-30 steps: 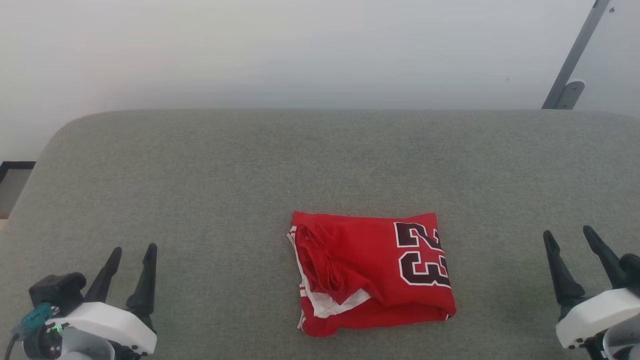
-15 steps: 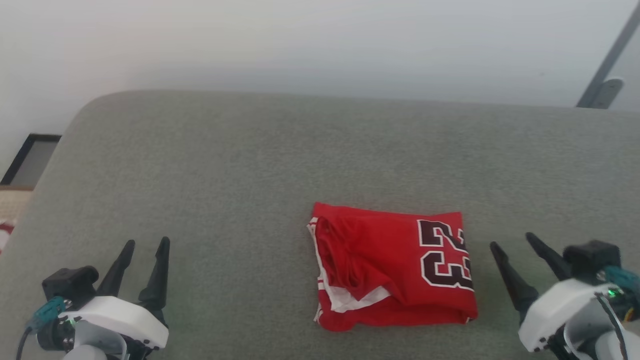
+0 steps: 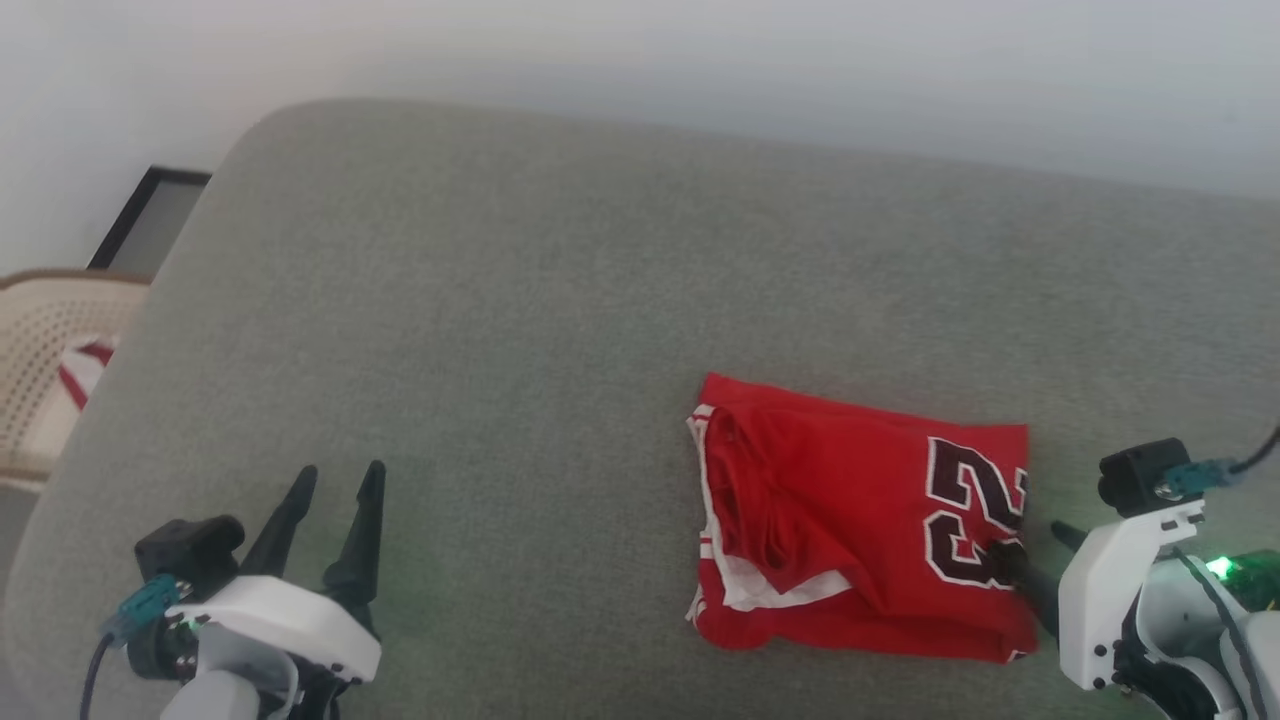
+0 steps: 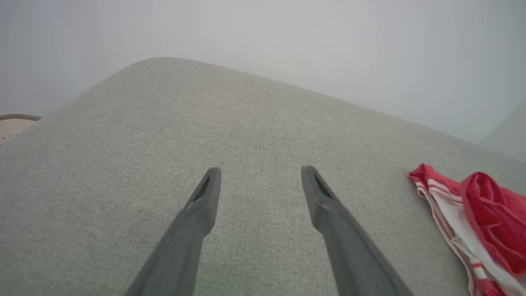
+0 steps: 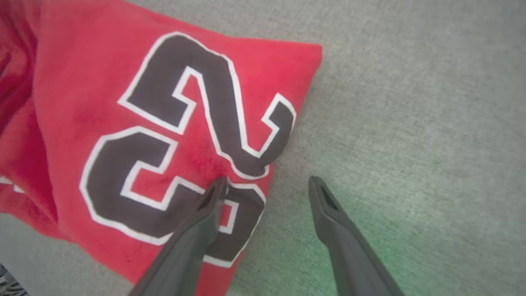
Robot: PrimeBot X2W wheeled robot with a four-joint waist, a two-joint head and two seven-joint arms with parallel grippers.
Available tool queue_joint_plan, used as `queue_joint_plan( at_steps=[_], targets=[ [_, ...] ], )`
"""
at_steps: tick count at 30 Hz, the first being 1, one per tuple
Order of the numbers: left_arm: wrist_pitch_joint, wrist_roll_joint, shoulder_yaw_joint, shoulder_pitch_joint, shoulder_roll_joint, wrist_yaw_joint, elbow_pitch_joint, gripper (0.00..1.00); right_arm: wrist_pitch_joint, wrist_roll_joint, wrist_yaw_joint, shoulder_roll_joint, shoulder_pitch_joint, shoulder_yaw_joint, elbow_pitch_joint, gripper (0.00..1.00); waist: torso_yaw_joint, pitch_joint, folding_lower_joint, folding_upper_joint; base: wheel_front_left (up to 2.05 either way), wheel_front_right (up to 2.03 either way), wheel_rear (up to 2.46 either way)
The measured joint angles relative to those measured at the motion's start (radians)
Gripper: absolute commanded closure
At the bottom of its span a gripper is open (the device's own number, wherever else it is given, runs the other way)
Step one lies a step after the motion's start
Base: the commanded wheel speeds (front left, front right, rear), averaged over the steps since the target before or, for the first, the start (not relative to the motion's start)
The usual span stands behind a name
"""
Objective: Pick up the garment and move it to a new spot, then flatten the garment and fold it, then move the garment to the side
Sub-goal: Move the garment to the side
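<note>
Claws sit nearest, both spread wide and holding nothing: the left claw [image 3: 340, 470] hovers over bare grey desk [image 3: 500, 300], well apart from the garment [image 3: 850, 520], while the right claw [image 5: 267, 179] straddles its right edge, one finger over the black numerals and the other over bare desk. Folded into a rough rectangle, the red garment lies on the desk's near right part. Farther left, beside the desk's corner, a beige basket [image 3: 35, 330] holds red-and-white cloth [image 3: 78, 365].
</note>
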Motion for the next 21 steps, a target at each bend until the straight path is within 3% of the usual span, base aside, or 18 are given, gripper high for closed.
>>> queue_joint_plan(
  at_steps=[7,8,10,21],
  targets=[
    [0.0,0.005,0.004,-0.016,-0.024,-0.007,0.008,0.0,0.141,0.036,0.0,-0.002,-0.03,0.003,0.003,0.0,0.032,0.042,0.0,0.0,0.0,0.0,0.0],
    [0.0,0.008,0.004,-0.019,-0.026,-0.008,0.01,0.0,0.156,0.037,0.0,-0.003,-0.035,0.005,0.003,0.46,0.035,0.046,0.0,0.0,0.0,0.0,0.0],
    [0.0,0.008,0.007,-0.027,-0.032,-0.009,0.012,0.0,0.165,0.036,0.0,-0.002,-0.043,0.007,0.003,1.0,0.039,0.053,-0.0001,0.0,0.0,0.0,0.0],
    [0.0,0.028,0.023,-0.055,-0.038,-0.019,0.024,0.0,0.17,0.0,0.002,0.018,-0.071,-0.04,-0.006,1.0,0.012,0.063,0.0,0.0,0.0,0.0,0.0]
  ],
)
